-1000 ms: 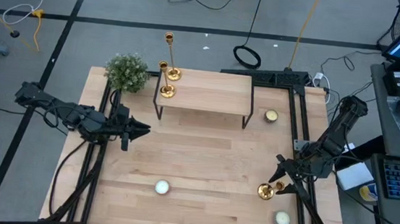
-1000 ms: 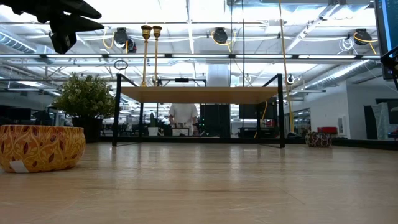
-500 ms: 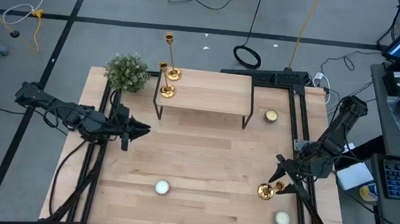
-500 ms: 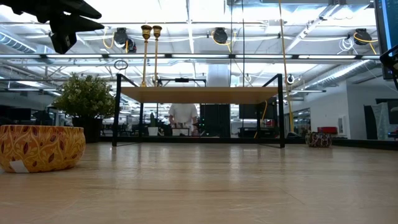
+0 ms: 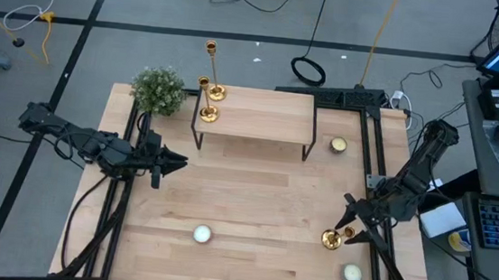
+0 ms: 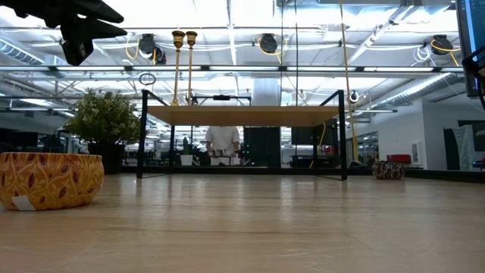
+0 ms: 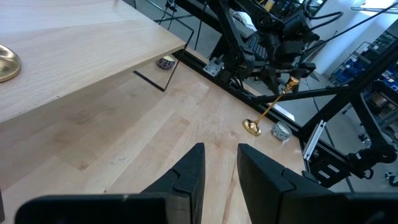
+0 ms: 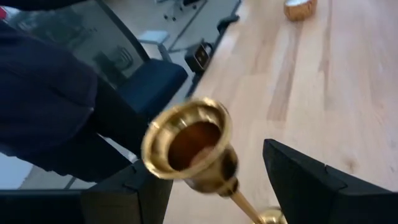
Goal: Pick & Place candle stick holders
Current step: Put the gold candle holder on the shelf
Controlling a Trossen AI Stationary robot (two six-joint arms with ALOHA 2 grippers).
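Two gold candle stick holders [image 5: 208,111] [image 5: 216,90] stand by their round bases on the left end of a raised wooden shelf [image 5: 260,118]. The third holder [image 5: 331,240] is at the table's right side, tilted, base [image 7: 252,127] down near the wood and cup [image 8: 186,143] up at my right gripper [image 5: 350,230]. That gripper's fingers stand apart on either side of the holder's neck. My left gripper [image 7: 221,174] hovers over the table's left side, with a narrow gap between its fingers and nothing in it. My right gripper has the tilted holder's neck [image 8: 214,180], just below the cup, between its spread fingers, coming in low from the table's right side. A gap shows between the neck and one finger [image 8: 311,180]. Whether the other finger [image 8: 134,190] touches it, I cannot tell.
A bushy green plant [image 5: 158,89] stands at the far left corner. Round candles [image 5: 338,145] sit at the near middle [image 5: 202,235], near right [image 5: 351,274] and right of the shelf. A patterned gold bowl [image 6: 49,180] shows close in the low view. A person [image 6: 223,140] is in the room behind.
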